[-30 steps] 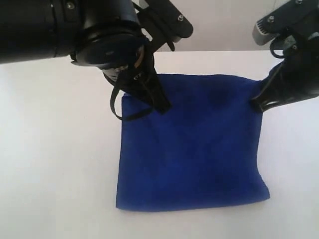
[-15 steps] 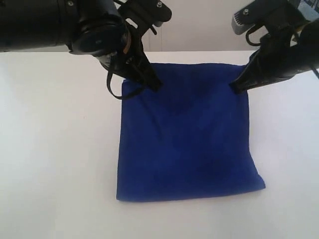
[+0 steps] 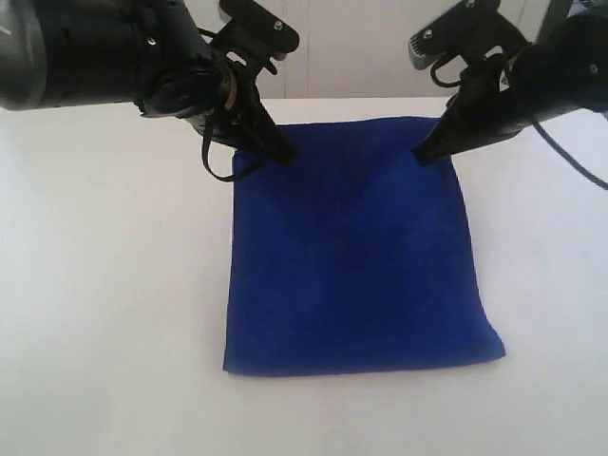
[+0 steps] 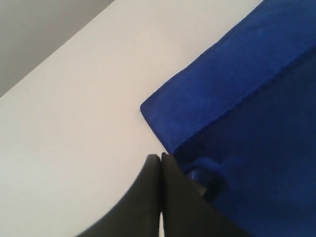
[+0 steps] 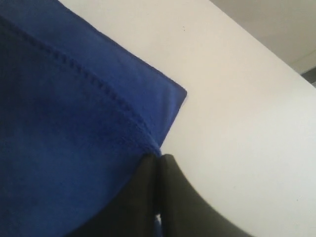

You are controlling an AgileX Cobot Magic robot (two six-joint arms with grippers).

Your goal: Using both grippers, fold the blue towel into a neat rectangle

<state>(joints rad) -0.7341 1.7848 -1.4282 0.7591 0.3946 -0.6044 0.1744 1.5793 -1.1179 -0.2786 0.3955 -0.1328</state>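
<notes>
The blue towel [image 3: 351, 256] is held up by its far edge over the white table as a doubled, roughly square sheet. My left gripper [image 3: 283, 157] is at its far left corner and my right gripper [image 3: 420, 154] at its far right corner, both holding the cloth up. In the left wrist view the left gripper [image 4: 161, 157] has its fingers pressed together at the upper layer's edge, with the towel [image 4: 247, 98] bunched beside them and a lower corner showing beyond. The right gripper [image 5: 159, 157] is shut the same way, the towel [image 5: 59, 123] puckered at its tip.
The white table [image 3: 114, 285] extends around the towel on all sides. Its far edge meets a pale wall just behind both arms. A black cable loop [image 3: 214, 166] hangs from the left arm beside the towel's far left corner.
Both grippers have moved toward the far side of the table, and the right one also inward. The towel went with them: its far edge and near edge both shifted away.
</notes>
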